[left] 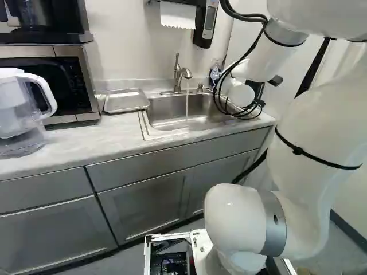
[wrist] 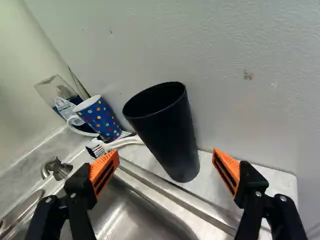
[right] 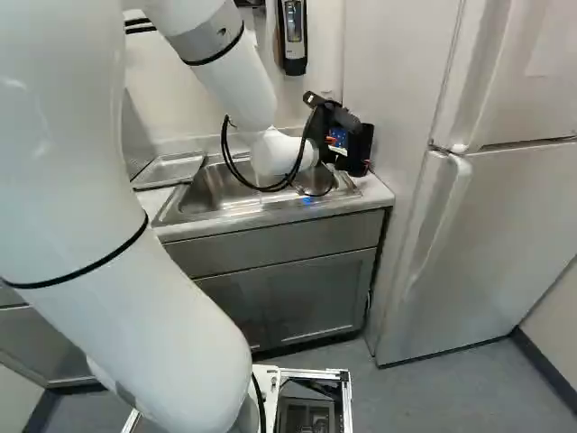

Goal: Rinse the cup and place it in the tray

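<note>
Jaws hung wide open before the black cup [wrist: 167, 132]

The jaws stood spread, their ribbed orange pads [wrist: 104, 174] well apart and gripping nothing. Just ahead of them, in line with the gap, the cup rested on the surface [wrist: 282, 186]. It was tall, dark and smooth, narrowing toward its base, its round mouth open; how far anything filled it could not be told. Neither pad touched it.

Beyond one finger of the jaws, toward the tap, lay a brush [wrist: 127, 142] with a pale handle and dark and white bristles. Farther from the jaws on that side sat a glossy blue mug [wrist: 100, 119] with coloured dots, a white inside and a curved handle; its contents were hidden. Behind the mug was a clear bottle [wrist: 52, 89] with something blue in its lower part.

Beside and below the jaws opened the sink [left: 163, 113], a basin of shiny metal with rounded corners. Past its middle, the curved metal tap [left: 182, 73] let a thin stream of water fall into it. Across the sink from the jaws lay the tray [left: 125, 102], shallow, metallic and rimmed. Farther still from the jaws stood a clear pitcher [left: 14, 106] with a white handle, near a microwave [left: 69, 80].
</note>
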`<state>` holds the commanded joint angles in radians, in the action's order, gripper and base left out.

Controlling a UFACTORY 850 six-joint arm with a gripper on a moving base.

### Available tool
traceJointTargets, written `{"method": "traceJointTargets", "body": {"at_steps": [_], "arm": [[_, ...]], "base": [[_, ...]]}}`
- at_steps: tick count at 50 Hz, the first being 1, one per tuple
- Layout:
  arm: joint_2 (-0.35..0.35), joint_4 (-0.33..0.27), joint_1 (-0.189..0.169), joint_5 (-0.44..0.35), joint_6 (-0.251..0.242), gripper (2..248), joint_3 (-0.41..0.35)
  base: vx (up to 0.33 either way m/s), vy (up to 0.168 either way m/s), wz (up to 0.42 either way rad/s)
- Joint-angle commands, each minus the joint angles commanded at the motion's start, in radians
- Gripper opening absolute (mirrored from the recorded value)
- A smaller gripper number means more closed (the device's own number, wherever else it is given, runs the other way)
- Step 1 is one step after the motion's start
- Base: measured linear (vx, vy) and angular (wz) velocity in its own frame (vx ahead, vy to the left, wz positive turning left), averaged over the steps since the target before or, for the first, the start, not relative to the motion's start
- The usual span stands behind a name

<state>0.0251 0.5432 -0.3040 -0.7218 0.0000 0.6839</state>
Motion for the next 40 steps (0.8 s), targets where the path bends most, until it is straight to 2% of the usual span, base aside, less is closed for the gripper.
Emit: {"method": "traceJointTargets", "body": {"at_steps": [26,31,40], "arm": [[0.033,0.0,-0.013,0.0,-0.002,247,0.034],[0.033,0.0,-0.013,0.0,-0.032,247,0.034],[0.033,0.0,-0.013,0.0,-0.117,247,0.034]], "base": [[0.0,0.0,0.0],[0.0,0.0,0.0],[0.0,0.0,0.0]]}}
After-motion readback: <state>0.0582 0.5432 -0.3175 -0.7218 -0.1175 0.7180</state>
